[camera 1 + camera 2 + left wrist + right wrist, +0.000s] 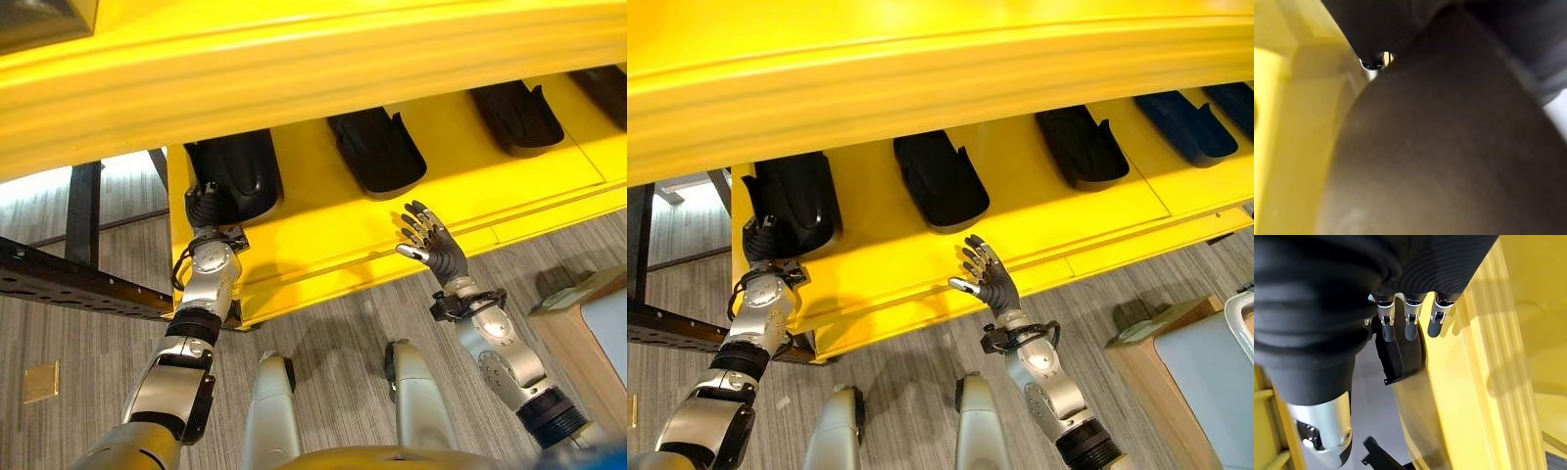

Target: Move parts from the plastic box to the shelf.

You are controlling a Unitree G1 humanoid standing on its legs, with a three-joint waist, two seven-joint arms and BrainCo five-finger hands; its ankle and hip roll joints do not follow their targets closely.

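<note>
silver-grey arms, dark ribbed hand [431, 245] covers

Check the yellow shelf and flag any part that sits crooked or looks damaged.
Nothing stands out. The black parts lie in a row on the yellow shelf, similarly oriented; the left hand is at the end part.

No readable text, labels, numbers or signs anywhere: yellow shelf [921, 245], black parts [940, 181] and floor [333, 323] all carry no legible print.
</note>
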